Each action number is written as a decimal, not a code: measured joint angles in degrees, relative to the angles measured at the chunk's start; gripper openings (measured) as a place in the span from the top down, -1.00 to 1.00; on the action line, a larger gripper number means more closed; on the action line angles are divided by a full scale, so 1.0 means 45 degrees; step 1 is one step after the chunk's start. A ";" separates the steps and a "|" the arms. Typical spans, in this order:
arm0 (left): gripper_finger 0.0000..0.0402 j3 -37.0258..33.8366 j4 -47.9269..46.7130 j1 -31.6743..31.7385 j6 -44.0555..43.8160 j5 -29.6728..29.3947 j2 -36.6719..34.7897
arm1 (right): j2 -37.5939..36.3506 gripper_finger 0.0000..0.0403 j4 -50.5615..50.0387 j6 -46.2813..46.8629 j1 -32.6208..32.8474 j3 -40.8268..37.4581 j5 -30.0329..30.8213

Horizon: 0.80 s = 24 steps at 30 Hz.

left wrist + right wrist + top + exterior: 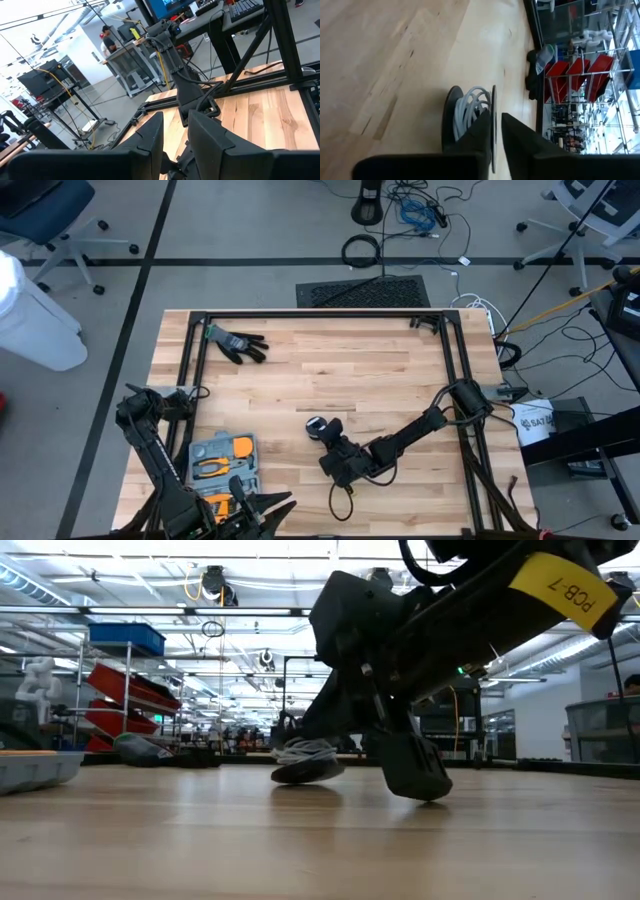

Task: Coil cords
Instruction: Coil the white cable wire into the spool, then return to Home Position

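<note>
The cords are wound as white cord on a small black spool (317,426) near the table's middle. In the right wrist view the white turns (467,117) sit between two thin black flanges. In the low view the spool (305,765) stands tilted, with one rim on the wood. My right gripper (328,440) reaches it from the right and near side and is shut on it. My left gripper (172,145) waits raised over the table's near side, open, with nothing between its fingers. My right gripper has the rim of the spool's upper flange (493,102) between its two fingers. One finger (477,132) lies under that flange against the cord turns, the other (520,140) over it. The fingers slant down from the near right. The spool sits tilted, its lower rim (290,778) on the table.
A black glove (237,345) lies at the far left. A grey tool case (225,462) with orange-handled pliers sits at the near left. A black frame rail (320,315) runs round the table. Bare wood (380,370) lies beyond the spool.
</note>
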 joint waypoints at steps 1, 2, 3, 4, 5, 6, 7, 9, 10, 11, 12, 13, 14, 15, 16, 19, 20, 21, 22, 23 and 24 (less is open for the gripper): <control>0.51 0.0000 0.0000 0.0000 0.0004 0.0000 0.0000 | 0.0000 0.84 -0.0001 0.0058 0.0000 0.0000 -0.0005; 0.51 0.0000 0.0000 0.0005 0.0005 0.0000 0.0000 | 0.0000 0.79 0.0000 0.0067 0.0000 0.0000 -0.0022; 0.51 0.0000 0.0000 0.0000 0.0005 0.0000 0.0000 | 0.0000 0.74 -0.0004 0.0077 0.0000 0.0000 -0.0061; 0.51 0.0000 0.0000 0.0000 0.0005 0.0000 0.0000 | 0.0000 0.69 -0.0016 0.0161 0.0000 0.0000 -0.0084; 0.51 0.0000 0.0000 0.0000 0.0005 0.0000 0.0000 | 0.0000 0.63 -0.0038 0.0324 0.0002 0.0000 -0.0083; 0.51 0.0000 0.0000 0.0000 0.0005 0.0000 0.0000 | 0.0000 0.58 -0.0044 0.0522 0.0012 0.0000 -0.0073; 0.51 0.0000 0.0000 0.0000 0.0005 0.0000 0.0000 | -0.0035 0.52 -0.0103 0.0764 0.0034 0.0000 -0.0044; 0.51 0.0000 0.0000 0.0000 0.0005 0.0000 0.0000 | -0.0113 0.42 -0.0339 0.1312 0.0099 -0.0005 -0.0092; 0.51 0.0000 0.0005 0.0000 0.0000 0.0005 0.0000 | -0.0176 0.38 -0.0470 0.1521 0.0161 -0.0010 -0.0108; 0.51 0.0000 0.0010 0.0000 -0.0056 0.0004 0.0000 | -0.0241 0.34 -0.0652 0.1678 0.0215 -0.0026 -0.0154; 0.51 0.0000 0.0019 0.0000 -0.0291 0.0002 0.0000 | -0.0323 0.31 -0.0769 0.1817 0.0291 -0.0029 -0.0155; 0.51 0.0000 0.0010 0.0000 -0.0579 -0.0003 0.0000 | -0.0425 0.29 -0.0937 0.1942 0.0364 -0.0029 -0.0173; 0.51 0.0000 0.0010 0.0003 -0.0853 -0.0005 0.0000 | -0.0565 0.27 -0.1035 0.2134 0.0449 -0.0029 -0.0149; 0.51 0.0000 0.0012 0.0031 -0.1043 -0.0005 0.0000 | -0.0718 0.25 -0.1212 0.2346 0.0535 -0.0029 -0.0137; 0.51 0.0000 0.0010 0.0041 -0.1212 -0.0005 0.0000 | -0.0868 0.24 -0.1446 0.2609 0.0619 -0.0026 -0.0113; 0.51 0.0000 0.0019 0.0105 -0.1387 -0.0005 0.0000 | -0.1341 0.23 -0.2426 0.3607 0.0882 -0.0029 -0.0123; 0.51 0.0000 0.0021 0.0140 -0.1516 -0.0010 0.0000 | -0.1574 0.23 -0.2850 0.3987 0.0973 -0.0029 -0.0135; 0.51 0.0000 0.0029 0.0196 -0.1606 -0.0015 -0.0007 | -0.1833 0.23 -0.3209 0.4442 0.1061 -0.0029 -0.0122; 0.51 0.0000 0.0011 0.0231 -0.1636 -0.0015 -0.0036 | -0.2115 0.23 -0.3611 0.4990 0.1153 -0.0025 -0.0139; 0.51 0.0000 0.0001 0.0278 -0.1637 -0.0006 -0.0079 | -0.2407 0.23 -0.4153 0.5595 0.1252 -0.0024 -0.0150; 0.51 0.0000 0.0000 0.0337 -0.1641 0.0009 -0.0157 | -0.2730 0.23 -0.4726 0.6265 0.1365 -0.0024 -0.0299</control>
